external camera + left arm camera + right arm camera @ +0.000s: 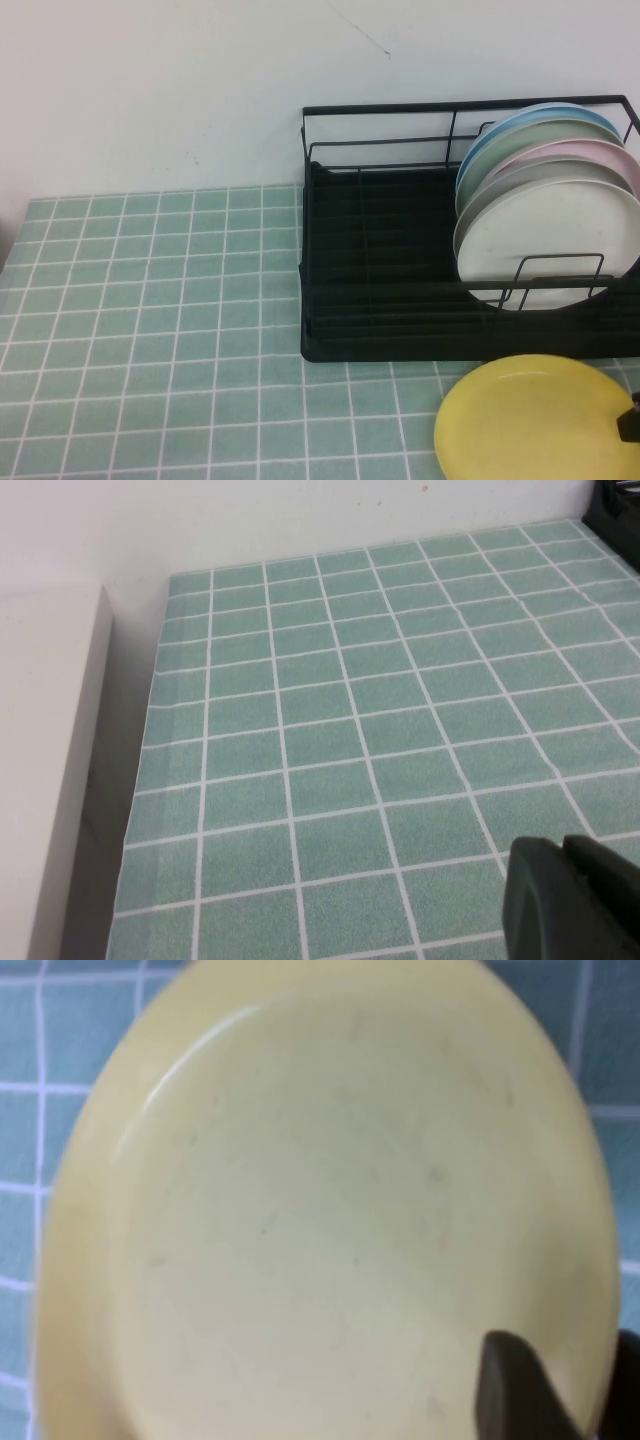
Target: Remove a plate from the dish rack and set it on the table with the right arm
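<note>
The yellow plate (535, 420) lies flat at the near right of the green-tiled table (150, 300), just in front of the black wire dish rack (380, 300). It fills the right wrist view (330, 1220). My right gripper (630, 418) shows only as a black tip at the plate's right rim. In the right wrist view the right gripper (592, 1385) has one finger inside the rim and one outside, shut on it. My left gripper (566, 885) is shut and empty, low over bare tiles, out of the high view.
Several plates stand upright at the rack's right end: blue (545, 115), pale green, pink (600, 155) and white (550, 235). A white wall rises behind the rack. A pale ledge (40, 780) borders the table's left edge.
</note>
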